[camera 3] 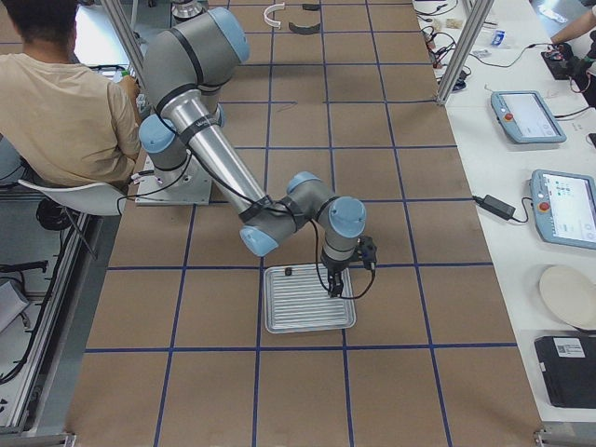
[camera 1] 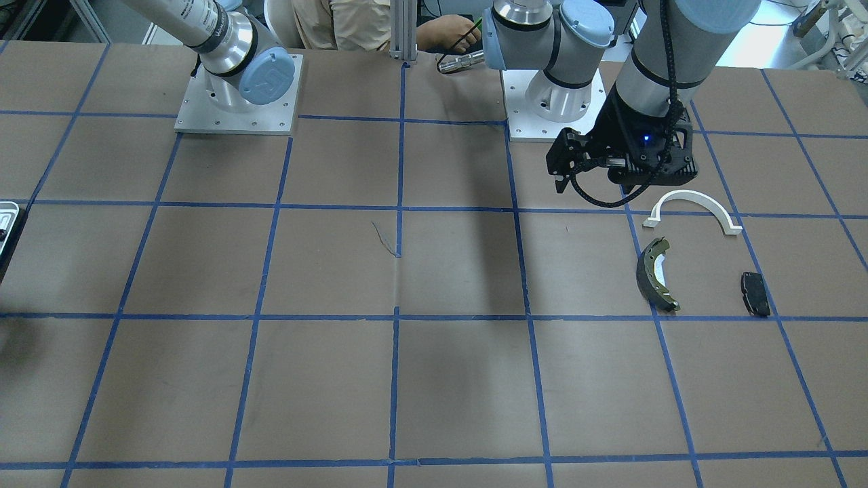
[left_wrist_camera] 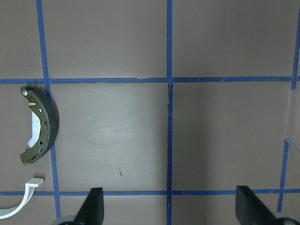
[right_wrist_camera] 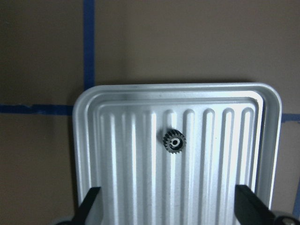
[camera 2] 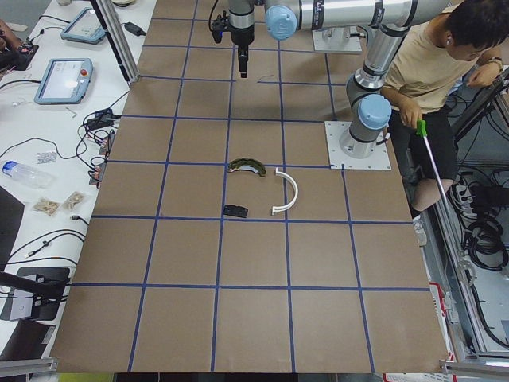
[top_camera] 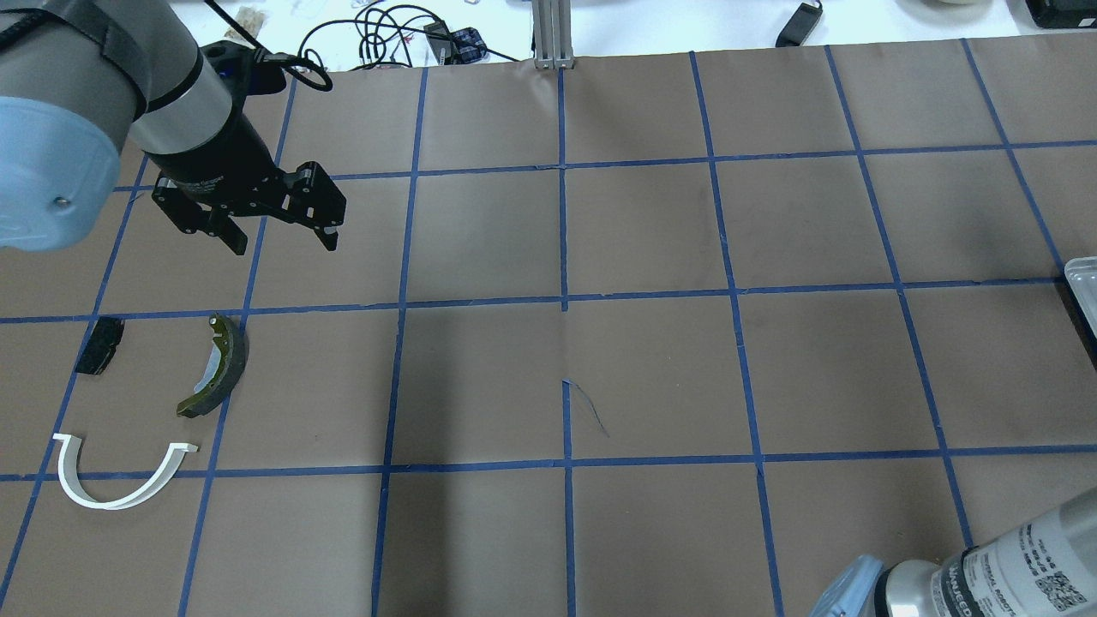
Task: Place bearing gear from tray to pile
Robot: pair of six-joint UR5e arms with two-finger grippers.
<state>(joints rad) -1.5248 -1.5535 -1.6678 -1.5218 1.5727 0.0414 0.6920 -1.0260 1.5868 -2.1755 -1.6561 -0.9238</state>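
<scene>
The bearing gear (right_wrist_camera: 174,141), small, dark and toothed, lies on the ribbed silvery tray (right_wrist_camera: 269,140). It also shows in the exterior right view (camera 3: 289,271). My right gripper (right_wrist_camera: 168,189) hangs open over the tray (camera 3: 307,321), with the gear ahead of its fingers and untouched. The pile is a white half-ring bracket (top_camera: 120,488), an olive brake shoe (top_camera: 218,368) and a black pad (top_camera: 98,345). My left gripper (top_camera: 283,242) hovers open and empty beyond the pile. In the left wrist view the brake shoe (left_wrist_camera: 40,124) lies at the left.
The tray's edge shows at the table's side in the overhead view (top_camera: 1082,287) and the front view (camera 1: 7,220). The arm base plates (camera 1: 237,102) (camera 1: 556,102) stand at the robot's side. An operator (camera 3: 56,102) sits behind them.
</scene>
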